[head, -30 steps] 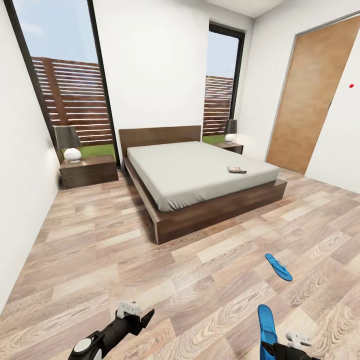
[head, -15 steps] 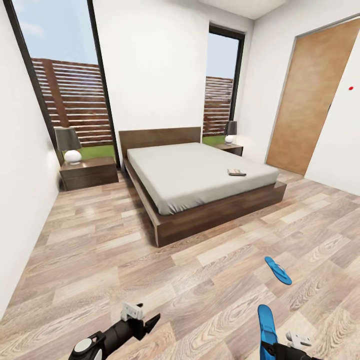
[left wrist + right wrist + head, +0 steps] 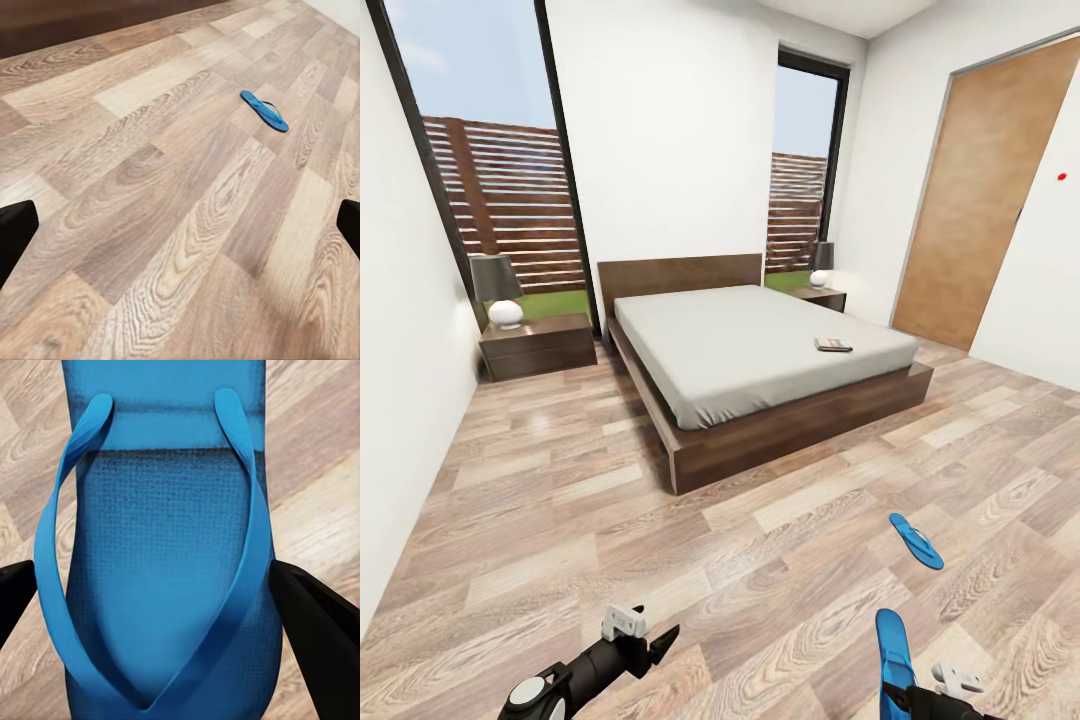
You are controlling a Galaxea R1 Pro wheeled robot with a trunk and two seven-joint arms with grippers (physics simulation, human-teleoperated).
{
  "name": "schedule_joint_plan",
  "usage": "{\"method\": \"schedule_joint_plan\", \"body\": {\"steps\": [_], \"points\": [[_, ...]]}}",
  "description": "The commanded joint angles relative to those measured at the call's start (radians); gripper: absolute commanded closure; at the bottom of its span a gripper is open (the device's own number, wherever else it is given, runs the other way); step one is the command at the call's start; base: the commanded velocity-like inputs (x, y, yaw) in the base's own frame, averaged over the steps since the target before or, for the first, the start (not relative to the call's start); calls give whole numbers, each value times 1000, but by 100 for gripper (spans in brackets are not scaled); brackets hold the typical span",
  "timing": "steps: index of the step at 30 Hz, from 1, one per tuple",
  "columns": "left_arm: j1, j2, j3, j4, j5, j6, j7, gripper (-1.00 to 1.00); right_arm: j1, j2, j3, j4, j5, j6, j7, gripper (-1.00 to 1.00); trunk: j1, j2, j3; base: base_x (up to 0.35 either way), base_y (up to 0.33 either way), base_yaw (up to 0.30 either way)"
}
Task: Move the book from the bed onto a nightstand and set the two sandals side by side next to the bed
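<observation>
A blue sandal [image 3: 892,640] is held above the floor at the lower right of the head view, with my right gripper [image 3: 900,692] shut on it. In the right wrist view the sandal [image 3: 161,547] lies strap-up between the two black fingers [image 3: 315,637]. The other blue sandal [image 3: 916,540] lies flat on the wood floor ahead of it, and I also see this sandal [image 3: 264,110] in the left wrist view. My left gripper [image 3: 657,645] hovers open over bare floor. The book [image 3: 833,344] lies near the right foot corner of the bed [image 3: 760,345].
A nightstand [image 3: 538,345] with a lamp stands left of the bed, and a second nightstand [image 3: 822,296] with a lamp to its right. A brown door [image 3: 985,190] stands in the right wall. Wide wood floor [image 3: 560,500] lies between me and the bed.
The whole head view shifted slightly a second ago, so the camera moved. My left gripper edged a little to the right. Nothing has moved in the last half second.
</observation>
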Motion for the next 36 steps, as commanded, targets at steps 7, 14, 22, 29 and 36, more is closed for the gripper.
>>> {"method": "schedule_joint_plan", "body": {"steps": [7,14,22,29,36], "points": [[-1,2,-2,1,8,1,-1,-100,0,0,-2,2,-3,3,1,100,0,0,-1,0,0,0],[-1,1,-2,1,8,1,-1,-100,0,0,-2,3,-2,3,1,100,0,0,-1,0,0,-126],[-1,0,-2,1,8,2,-1,-100,0,0,-2,3,-2,-2,2,100,0,0,-1,0,0,-274],[-1,-1,-3,1,8,2,-1,-100,0,0,-2,3,-2,-2,2,100,0,0,-1,0,0,-281],[-1,-1,-3,1,8,2,-1,-100,0,0,-2,2,-2,-2,2,100,0,0,-1,0,0,-190]]}}
